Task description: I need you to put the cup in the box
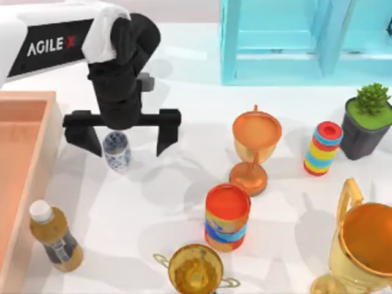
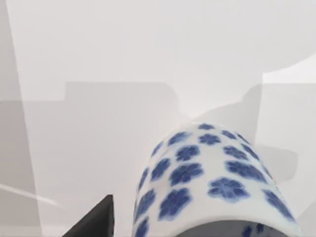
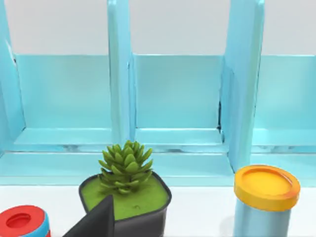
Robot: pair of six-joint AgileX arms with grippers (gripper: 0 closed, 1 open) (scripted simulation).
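We find our left gripper [image 1: 128, 142] over the left part of the white table [image 1: 184, 202], its jaws spread wide and grasping nothing. The cup [image 1: 116, 151] stands upright on the table between the two fingers, closer to the finger on the box side, with clear space on the other side. In the left wrist view the cup [image 2: 212, 182] sits close under the camera, its blue flower pattern plain, and one dark fingertip [image 2: 96, 219] shows just beside it without touching.

The box [image 1: 24, 177] lies along the table's left edge, near the cup but apart from it. A bottle [image 1: 55, 237] of amber liquid stands just beside the box's rim, nearer the front.

Further right we note an orange trophy [image 1: 254, 150], a red-rimmed can [image 1: 227, 217], a gold trophy [image 1: 195, 269] at the front edge, a large gold trophy [image 1: 361, 245] at the front right, a stack of coloured rings [image 1: 323, 149], and a potted plant [image 1: 367, 119]. A turquoise shelf [image 1: 294, 40] stands at the back.

The right wrist view faces the shelf [image 3: 173, 98], with the potted plant [image 3: 126, 185] and a yellow-lidded jar [image 3: 264, 200] before it, and a dark fingertip [image 3: 98, 222] of the right gripper; we cannot tell how its jaws stand.
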